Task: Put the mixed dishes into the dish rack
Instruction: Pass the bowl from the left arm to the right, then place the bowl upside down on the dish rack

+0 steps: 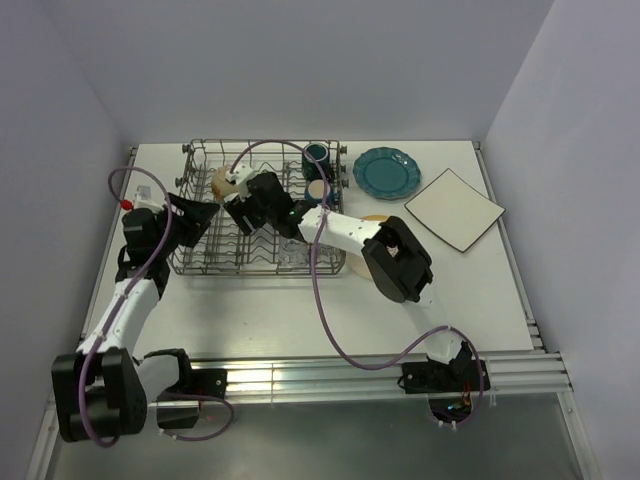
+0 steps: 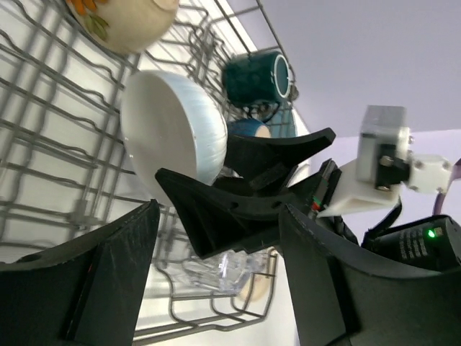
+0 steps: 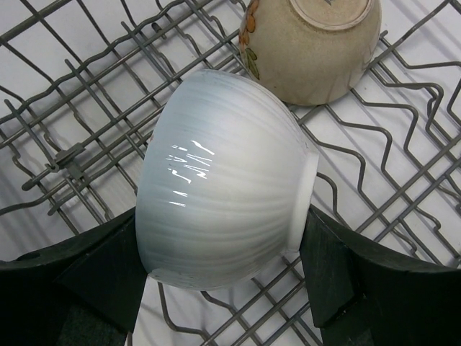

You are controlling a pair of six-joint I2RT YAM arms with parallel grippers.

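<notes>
Top external view shows a white desk (image 1: 260, 310) closed in by pale lilac walls (image 1: 300, 60) at the back and on both sides, with a silvery rail (image 1: 330, 375) along its near edge where the two arm bases are bolted. The dish rack (image 1: 215, 250) sits at the back left of the desk. To its right, apart from it, lies the teal scalloped plate (image 1: 386, 172). The white square plate (image 1: 455, 209) lies further right and a little nearer, turned cornerwise. Inside the rack a dark mug (image 1: 316, 156) sits in the back right corner. A beige bowl (image 3: 317, 43) with an orange flower on its side rests near the back left, its foot ring facing the right wrist camera. A small clear glass (image 2: 230, 270) lies among the wires toward the near side. The right arm rises from its base at the near right, bends at the elbow beside the rack, and stretches leftward over it. The right hand (image 1: 250, 200) is above the middle of the rack, clamped on the white ribbed bowl (image 3: 223, 194), which is tipped on its side. One finger presses the foot and the other the rim side. Whether the bowl touches the wires cannot be told. The left arm runs up the desk's left edge. The left hand (image 2: 220, 216) is at the rack's left side, pointing toward the other hand. Its fingers are spread wide, holding nothing, near the bowl but apart from it.
</notes>
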